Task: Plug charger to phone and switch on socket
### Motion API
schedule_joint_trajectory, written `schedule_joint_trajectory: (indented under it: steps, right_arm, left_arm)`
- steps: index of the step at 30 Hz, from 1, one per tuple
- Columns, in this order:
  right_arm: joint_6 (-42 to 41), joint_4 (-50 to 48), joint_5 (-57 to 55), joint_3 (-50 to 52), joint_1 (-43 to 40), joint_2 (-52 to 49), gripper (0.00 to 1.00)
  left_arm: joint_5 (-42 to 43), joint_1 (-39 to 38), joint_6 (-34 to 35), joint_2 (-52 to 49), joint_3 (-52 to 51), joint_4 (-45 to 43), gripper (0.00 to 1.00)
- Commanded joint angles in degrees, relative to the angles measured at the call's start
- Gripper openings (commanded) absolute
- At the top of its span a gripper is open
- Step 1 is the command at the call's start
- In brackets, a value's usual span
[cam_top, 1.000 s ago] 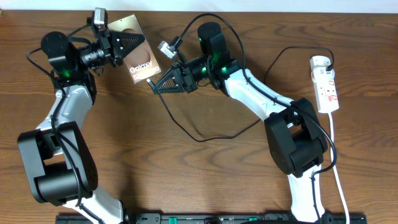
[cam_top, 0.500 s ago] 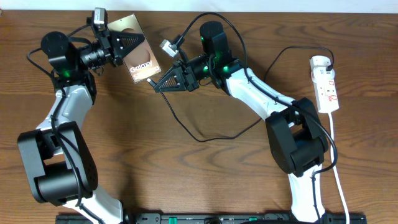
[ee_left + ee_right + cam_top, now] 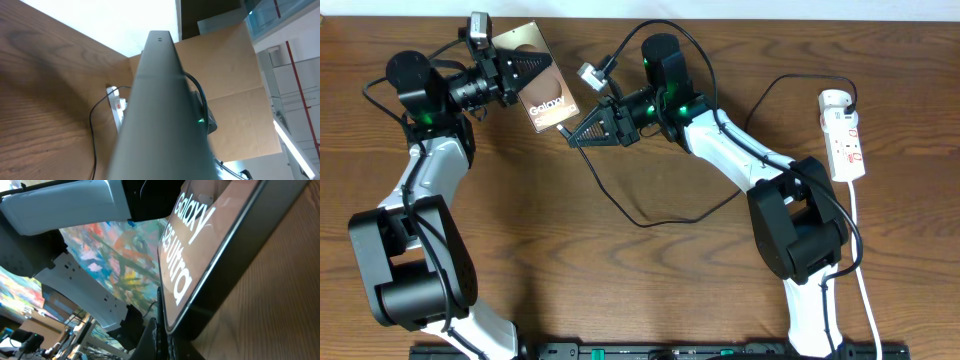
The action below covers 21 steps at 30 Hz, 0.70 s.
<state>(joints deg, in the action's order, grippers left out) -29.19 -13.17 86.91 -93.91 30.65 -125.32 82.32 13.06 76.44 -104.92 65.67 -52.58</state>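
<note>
Nearest the phone [image 3: 550, 102] was the right gripper [image 3: 572, 138], its fingers pressed together on the plug end of the charger [image 3: 620, 205], tip just beside the phone's near short edge. In the right wrist view the dark plug tip [image 3: 161, 330] sat right under that edge, the "Galaxy" face [image 3: 200, 250] slanting above it. Whether the two touched could not be told.

The phone itself was pinched by the left gripper [image 3: 535, 72], which closed on it from the far-left side. Its long axis ran away from the robot's base, leaning a little to the left. The left wrist view looked straight along the phone's thin edge [image 3: 160, 100].

That is the relation the insertion probably turns on: the port presumably lies in the near short edge, so the plug likely has to travel along the phone's long axis, while the right gripper pointed more across it — some turning seemed needed.

From the gripper the charger looped away from the phone over the table [image 3: 650, 290]. It ended well apart to the phone's right, at the socket [image 3: 844, 135] — far closer to the right arm, its switch not yet attended to.
</note>
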Motion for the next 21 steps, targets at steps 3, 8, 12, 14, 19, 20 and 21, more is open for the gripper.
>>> schedule_joint_trajectory:
  steps: [3,8,12,14,19,20,21]
  right_arm:
    - [-1.2,-0.4,-1.5,-0.5,-0.7,-0.5,0.01]
    - [-1.2,-0.4,-2.0,-0.5,-0.8,-0.5,0.01]
    - [-2.4,-1.7,-2.6,-0.5,-0.9,-0.5,0.01]
    - [-2.8,-2.1,-2.8,-0.5,-1.0,-0.5,0.01]
    - [-3.4,-3.0,-3.0,-0.5,-1.1,-0.5,0.01]
    - [-3.4,-3.0,-3.0,-0.5,-1.2,-0.5,0.01]
    - [-3.4,-3.0,-3.0,-0.5,-1.2,-0.5,0.01]
  left_arm:
    - [-1.0,-0.2,-1.2,0.5,0.3,-0.7,0.07]
    - [-1.2,-0.2,-2.1,0.5,0.3,-0.7,0.07]
    - [-2.1,-0.2,-2.1,0.5,0.3,-0.7,0.07]
    - [-2.4,-0.2,-2.1,0.5,0.3,-0.7,0.07]
    - [-2.6,-0.2,-2.3,0.5,0.3,-0.7,0.07]
    - [-2.8,-0.2,-2.3,0.5,0.3,-0.7,0.07]
    - [-3.1,-0.2,-2.3,0.5,0.3,-0.7,0.07]
